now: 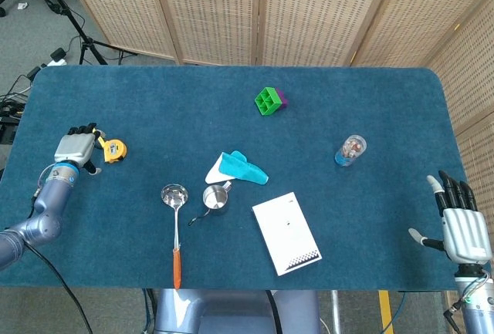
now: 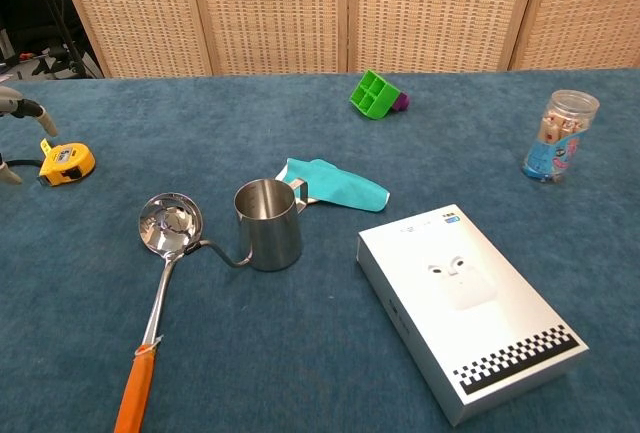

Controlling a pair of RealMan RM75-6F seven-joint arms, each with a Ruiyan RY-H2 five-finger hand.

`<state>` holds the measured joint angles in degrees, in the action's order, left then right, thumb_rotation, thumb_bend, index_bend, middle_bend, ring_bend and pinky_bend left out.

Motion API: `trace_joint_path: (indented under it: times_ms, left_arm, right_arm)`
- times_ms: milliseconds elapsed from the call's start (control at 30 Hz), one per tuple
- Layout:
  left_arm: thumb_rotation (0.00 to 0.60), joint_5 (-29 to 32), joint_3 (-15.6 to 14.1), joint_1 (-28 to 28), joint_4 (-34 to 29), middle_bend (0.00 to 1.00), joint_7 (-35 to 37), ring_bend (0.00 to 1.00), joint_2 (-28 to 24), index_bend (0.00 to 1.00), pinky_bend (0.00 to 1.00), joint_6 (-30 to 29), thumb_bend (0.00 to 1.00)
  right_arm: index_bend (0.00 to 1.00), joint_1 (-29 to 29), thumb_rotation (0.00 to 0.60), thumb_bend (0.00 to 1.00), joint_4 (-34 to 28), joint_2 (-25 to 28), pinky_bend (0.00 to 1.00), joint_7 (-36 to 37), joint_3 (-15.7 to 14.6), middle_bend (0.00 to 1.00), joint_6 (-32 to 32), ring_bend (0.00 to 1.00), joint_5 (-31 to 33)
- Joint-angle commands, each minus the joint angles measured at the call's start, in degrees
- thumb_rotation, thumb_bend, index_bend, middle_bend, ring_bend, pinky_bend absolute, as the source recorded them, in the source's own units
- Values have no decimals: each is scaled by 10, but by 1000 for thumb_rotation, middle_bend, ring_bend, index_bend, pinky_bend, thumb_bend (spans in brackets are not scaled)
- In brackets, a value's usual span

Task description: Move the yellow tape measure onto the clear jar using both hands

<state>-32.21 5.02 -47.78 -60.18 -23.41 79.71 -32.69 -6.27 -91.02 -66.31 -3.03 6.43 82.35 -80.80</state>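
Note:
The yellow tape measure (image 1: 114, 150) (image 2: 66, 162) lies on the blue table at the left side. My left hand (image 1: 76, 148) hovers just left of it, fingers apart, holding nothing; in the chest view only its fingertips (image 2: 22, 107) show at the left edge. The clear jar (image 1: 351, 150) (image 2: 561, 135) stands upright at the right side with small colourful things inside. My right hand (image 1: 461, 226) is open at the table's near right corner, far from the jar; the chest view does not show it.
A green and purple block (image 1: 268, 101) sits at the back middle. A teal cloth (image 1: 239, 167), a steel cup (image 1: 217, 198), a ladle with an orange handle (image 1: 175, 226) and a white box (image 1: 287, 232) occupy the middle and front.

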Motion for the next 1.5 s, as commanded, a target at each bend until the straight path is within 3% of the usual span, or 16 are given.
trace_joint_path:
  times_ms: [33,767,1500]
  left_arm:
    - [600,1,-4,-3,7,0,-3,0,8,220,0,-5,192]
    - [600,20,-8,-24,55,0,-17,0,58,225,0,-11,200]
    - [600,15,-3,-19,94,0,-28,0,100,361,0,-23,310]
  right_arm:
    - [0,0,600,105,1,0,0,1,0,0,-1,0,1]
    - [0,-1,600,105,1,2,0,8,-2,0,-2,0,-3]
    - [0,2,600,105,-1,3,0,14,-3,0,7,0,-9]
